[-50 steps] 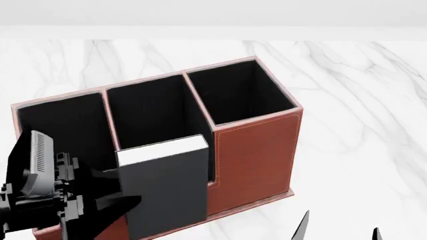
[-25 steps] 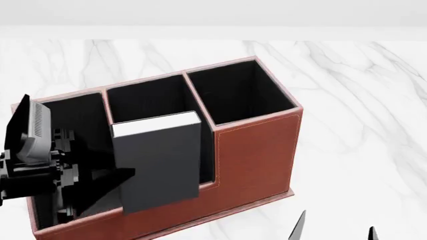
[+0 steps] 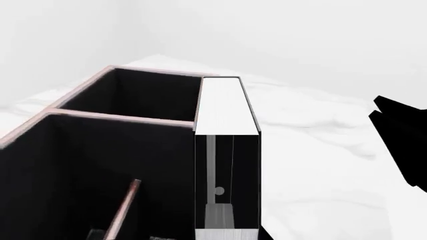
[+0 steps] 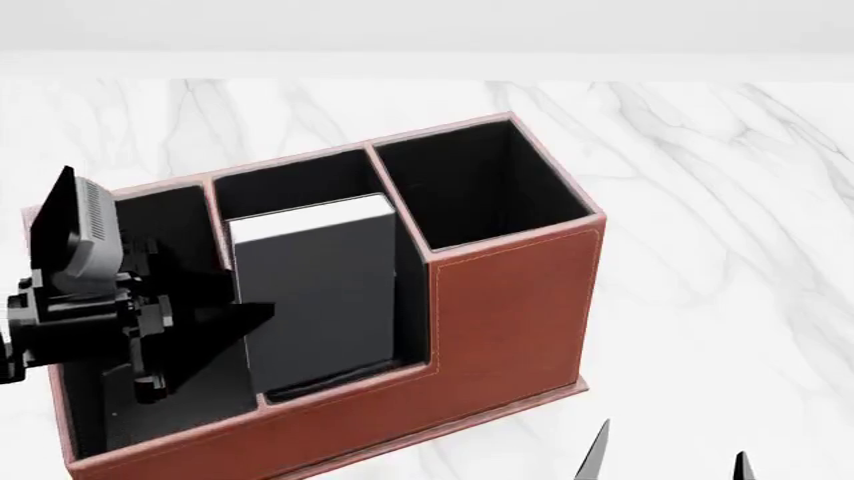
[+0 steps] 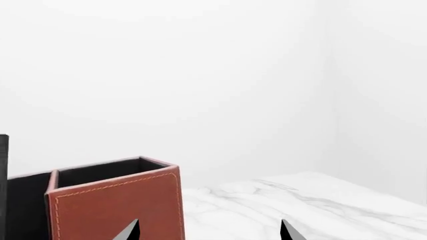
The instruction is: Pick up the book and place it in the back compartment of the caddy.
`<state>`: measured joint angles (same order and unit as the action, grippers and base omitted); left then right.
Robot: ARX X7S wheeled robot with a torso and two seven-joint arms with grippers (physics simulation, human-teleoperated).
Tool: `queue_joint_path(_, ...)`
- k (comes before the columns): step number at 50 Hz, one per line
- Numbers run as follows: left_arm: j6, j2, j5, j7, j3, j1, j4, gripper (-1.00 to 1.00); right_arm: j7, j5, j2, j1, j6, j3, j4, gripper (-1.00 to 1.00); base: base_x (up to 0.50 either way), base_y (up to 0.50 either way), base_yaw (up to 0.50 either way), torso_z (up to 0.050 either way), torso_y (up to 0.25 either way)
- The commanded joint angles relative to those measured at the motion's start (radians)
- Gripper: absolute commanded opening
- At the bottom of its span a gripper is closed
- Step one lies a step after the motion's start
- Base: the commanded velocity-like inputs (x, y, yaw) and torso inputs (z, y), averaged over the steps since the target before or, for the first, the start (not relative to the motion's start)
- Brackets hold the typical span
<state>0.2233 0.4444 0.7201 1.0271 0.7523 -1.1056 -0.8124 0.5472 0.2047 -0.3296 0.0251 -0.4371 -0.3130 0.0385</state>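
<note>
Currently, the book (image 4: 320, 295) is seen standing upright inside the middle part of the caddy (image 4: 514, 310), its white page-edge block turned upward and its black cover facing the head camera. Its lower edge is set down behind the caddy's low-cut front wall, in the back compartment (image 4: 334, 383); whether it rests on the cell floor cannot be told. The tall end cell toward the robot's right is shown black-lined, with a pale rim.

The left end effector (image 4: 227, 325) is held at the book's left side, above the caddy's left end cell, with a dark finger (image 4: 220, 330) pointing at the cover. It appears to be clamped on the book, but the far finger is hidden, so the grip cannot be confirmed. In the left wrist view the book (image 3: 227, 160) is seen edge-on against the caddy's dividers (image 3: 120, 117).

Only two dark fingertips of the right end effector (image 4: 667, 465) are shown at the lower edge of the head view, spread apart and holding nothing, well clear of the caddy over the white marble desk (image 4: 721, 200). In the right wrist view the caddy's corner (image 5: 113, 205) is seen beside those tips.
</note>
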Motion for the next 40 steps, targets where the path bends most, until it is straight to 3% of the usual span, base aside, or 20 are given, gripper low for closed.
queue_joint_path(1, -0.071, -0.081, -0.019, 0.024, -0.031, -0.058, -0.167, -1.00, 0.002, 0.003, -0.003, 0.000, 0.001, -0.001, 0.001, 1.00, 0.00, 0.00, 0.00, 0.000, 0.000)
queue_joint_path(11, -0.226, -0.191, -0.076, 0.059, -0.026, -0.128, -0.476, -1.00, 0.001, 0.003, -0.002, -0.006, -0.001, -0.005, -0.009, 1.00, 0.00, 0.00, 0.00, 0.000, 0.002)
queue_joint_path(22, -0.234, -0.207, -0.136, 0.056, -0.096, -0.121, -0.495, -1.00, 0.001, 0.004, -0.001, -0.009, -0.005, -0.007, -0.018, 1.00, 0.00, 0.00, 0.00, 0.000, 0.001)
queue_joint_path(40, -0.209, -0.240, -0.406, 0.063, -0.426, -0.104, -0.496, -1.00, 0.003, 0.003, -0.002, -0.013, -0.002, -0.013, -0.024, 1.00, 0.00, 0.00, 0.00, 0.001, 0.002)
